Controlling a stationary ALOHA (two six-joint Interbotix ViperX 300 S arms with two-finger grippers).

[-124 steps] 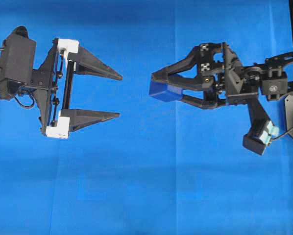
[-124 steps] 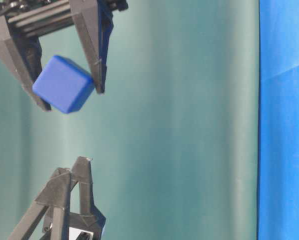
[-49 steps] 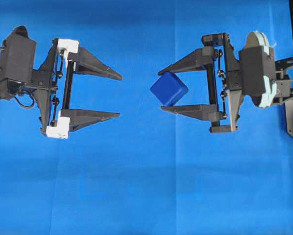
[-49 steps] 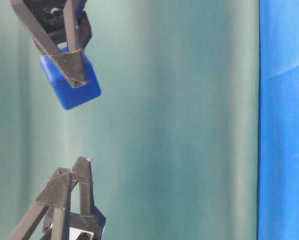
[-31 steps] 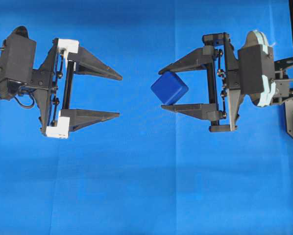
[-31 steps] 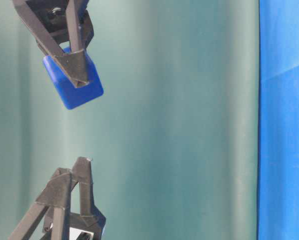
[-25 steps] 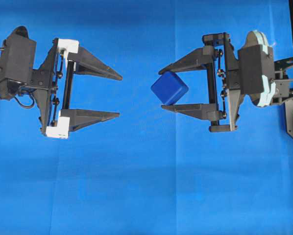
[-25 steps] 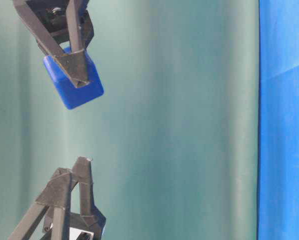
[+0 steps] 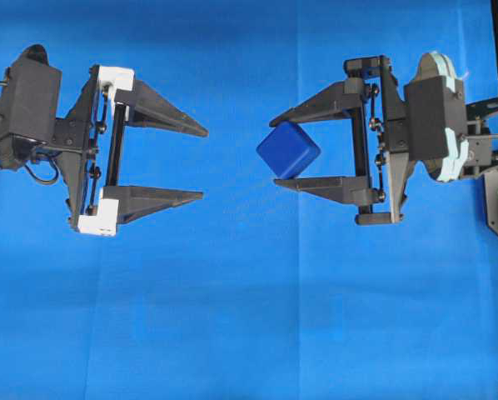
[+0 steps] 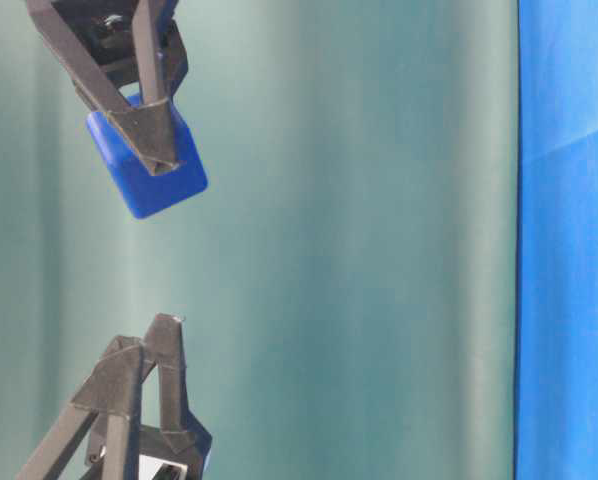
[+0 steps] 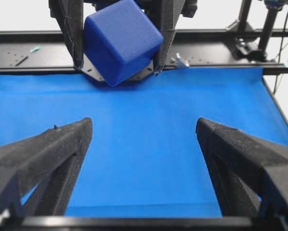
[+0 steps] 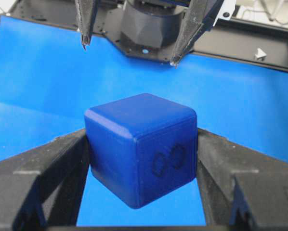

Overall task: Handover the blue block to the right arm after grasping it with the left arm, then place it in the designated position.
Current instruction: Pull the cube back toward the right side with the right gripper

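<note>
Block (image 12: 141, 147) first: nearest the right wrist camera, we see it pinched between the two fingers of the right gripper (image 9: 284, 148), one finger on each of two opposite edges, with a corner tipped down and a faint stamped mark on the face turned toward us. We judge it rigid and light, a small plastic cube with rounded edges and smooth faces, so it could twist or slip if gripped across corners. The flat opposite faces are the place to hold it, but the right fingers now hold it across opposite edges, and the block sits tilted between them, out near the tips.

Farther off, at about 9 o'clock from the block in the overhead view, the left gripper (image 9: 204, 162) has its fingers spread wide and empty, with a clear gap of blue cloth (image 9: 249, 317) between its tips and the block. The table-level view shows the block off the cloth.

Against the earliest frames, the right wrist has rolled, so its fingers now lie flat across the overhead view. Over the last second nothing has shifted: block, both grippers and the gap all match.
</note>
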